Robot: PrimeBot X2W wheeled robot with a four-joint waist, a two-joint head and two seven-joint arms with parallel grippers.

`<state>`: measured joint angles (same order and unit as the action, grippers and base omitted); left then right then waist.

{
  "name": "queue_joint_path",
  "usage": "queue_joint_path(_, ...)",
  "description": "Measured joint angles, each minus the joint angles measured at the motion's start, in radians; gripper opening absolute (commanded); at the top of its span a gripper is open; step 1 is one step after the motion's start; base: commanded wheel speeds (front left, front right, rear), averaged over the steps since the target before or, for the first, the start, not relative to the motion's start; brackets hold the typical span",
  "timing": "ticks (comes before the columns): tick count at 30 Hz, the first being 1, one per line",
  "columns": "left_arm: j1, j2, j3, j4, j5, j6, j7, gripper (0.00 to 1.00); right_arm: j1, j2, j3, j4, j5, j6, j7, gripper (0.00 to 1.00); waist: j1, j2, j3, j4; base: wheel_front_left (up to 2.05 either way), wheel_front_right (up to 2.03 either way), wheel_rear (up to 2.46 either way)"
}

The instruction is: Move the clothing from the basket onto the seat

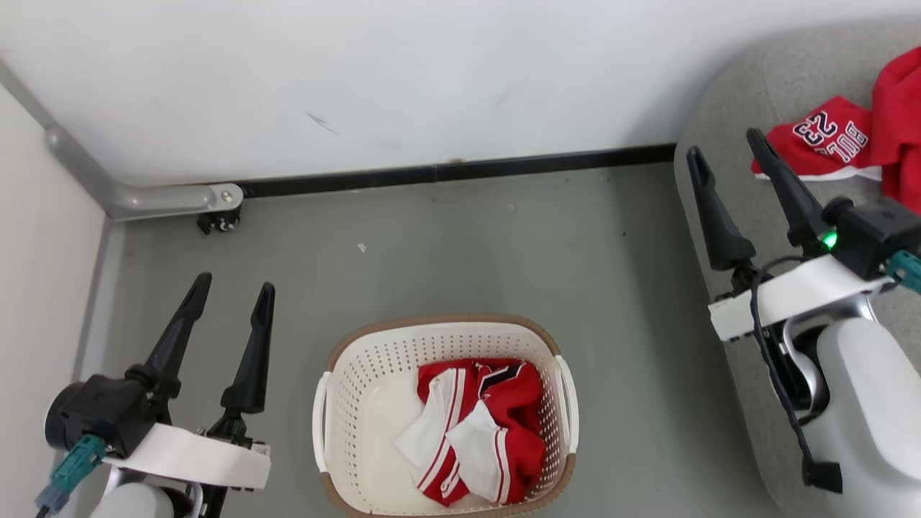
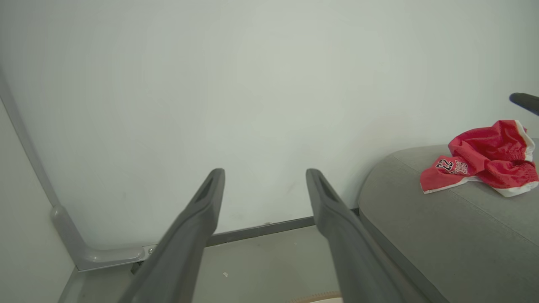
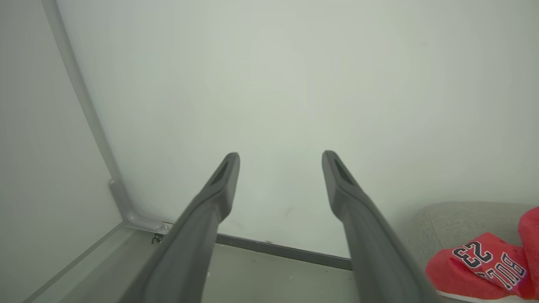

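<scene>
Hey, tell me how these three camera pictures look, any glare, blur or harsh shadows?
Head view: soft even light, no glare, basket and clothing sharp, faint shadows only. Left wrist view: the left claw looks soft near the lens, the seat beyond crisper. Right wrist view: the right claw is likewise soft, the wall pale and evenly lit.

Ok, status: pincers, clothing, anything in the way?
Left pincer and right pincer open, empty. Red clothing left in basket; 23 jersey on seat. Nothing over basket.
</scene>
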<state>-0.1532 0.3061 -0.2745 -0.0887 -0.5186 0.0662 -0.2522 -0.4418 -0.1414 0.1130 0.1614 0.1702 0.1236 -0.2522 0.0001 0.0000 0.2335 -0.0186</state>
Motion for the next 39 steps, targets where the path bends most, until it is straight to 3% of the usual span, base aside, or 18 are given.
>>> queue_joint_path(13,0.091,-0.049,0.073,0.011,0.019,-0.007,0.0,1.0,0.197,0.01,0.003,-0.052,0.035,0.0,0.0,1.0,0.0,0.0,-0.109,0.031,0.0,0.0,0.0)
queue_joint_path(39,0.218,-0.093,0.109,0.021,0.057,-0.044,0.0,1.0,0.363,-0.01,0.005,-0.133,0.04,0.0,0.0,1.0,0.0,0.0,-0.231,0.052,0.0,0.0,0.0)
